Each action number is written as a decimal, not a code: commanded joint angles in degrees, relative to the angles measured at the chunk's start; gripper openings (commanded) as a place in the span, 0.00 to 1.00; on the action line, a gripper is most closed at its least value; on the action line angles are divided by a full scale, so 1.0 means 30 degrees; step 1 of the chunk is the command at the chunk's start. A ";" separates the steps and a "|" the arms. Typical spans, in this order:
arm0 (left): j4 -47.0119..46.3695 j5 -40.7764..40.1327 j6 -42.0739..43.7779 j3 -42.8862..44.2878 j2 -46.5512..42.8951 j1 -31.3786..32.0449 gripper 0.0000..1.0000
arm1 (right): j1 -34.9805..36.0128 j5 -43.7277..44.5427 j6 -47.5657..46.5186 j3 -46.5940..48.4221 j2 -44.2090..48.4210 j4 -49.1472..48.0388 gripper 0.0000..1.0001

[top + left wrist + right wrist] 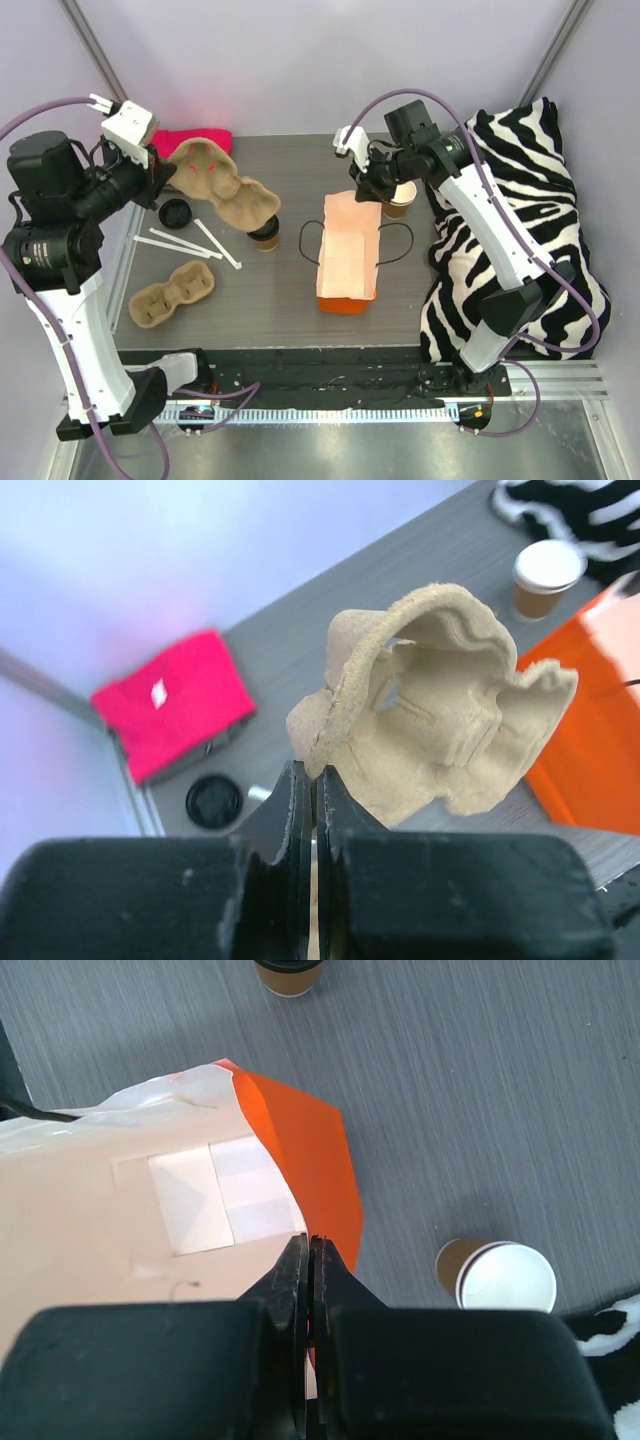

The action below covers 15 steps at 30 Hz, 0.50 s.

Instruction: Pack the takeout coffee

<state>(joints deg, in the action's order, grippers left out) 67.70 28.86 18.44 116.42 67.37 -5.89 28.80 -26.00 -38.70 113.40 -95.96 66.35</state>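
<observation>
Currently: left gripper point(313, 773) clamped shut on raised moulded tray point(440, 720); right gripper point(308, 1246) pinched shut on orange bag point(312, 1150) edge. Takeout coffee point(401, 198), unlidded, stands right of frame centre, beside bag.

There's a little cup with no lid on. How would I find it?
Find the big zebra-striped cushion on the right. Between it and the far end of the open orange bag stands a small brown paper cup. It is open and white inside, while the other cup, left of the bag, wears a black lid.
</observation>
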 commanded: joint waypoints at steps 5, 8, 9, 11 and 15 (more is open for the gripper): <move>-0.1677 0.3740 0.0242 0.3435 0.1445 0.2542 0.00 | 0.0304 0.0228 0.2262 -0.0155 0.0757 -0.1283 0.01; -0.1011 0.1315 0.0445 0.5366 0.2909 0.5032 0.00 | 0.0304 0.0112 0.2732 -0.0213 0.0670 -0.1315 0.01; -0.0657 0.0466 0.0736 0.6301 0.3812 0.5910 0.00 | 0.0304 0.0054 0.2849 -0.0243 0.0640 -0.1286 0.01; -0.0302 -0.2552 0.1149 0.6836 0.4433 0.8460 0.00 | 0.0304 0.0140 0.2909 -0.0476 0.0669 -0.1256 0.01; -0.1763 -0.3849 0.0799 0.6779 0.4963 1.0048 0.00 | 0.0304 0.0316 0.2792 -0.1412 0.0845 -0.1373 0.01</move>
<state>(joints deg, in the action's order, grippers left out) 66.26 24.99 20.40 135.76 80.82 21.02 29.47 -25.43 -31.51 111.20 -95.61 64.16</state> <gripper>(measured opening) 0.028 0.032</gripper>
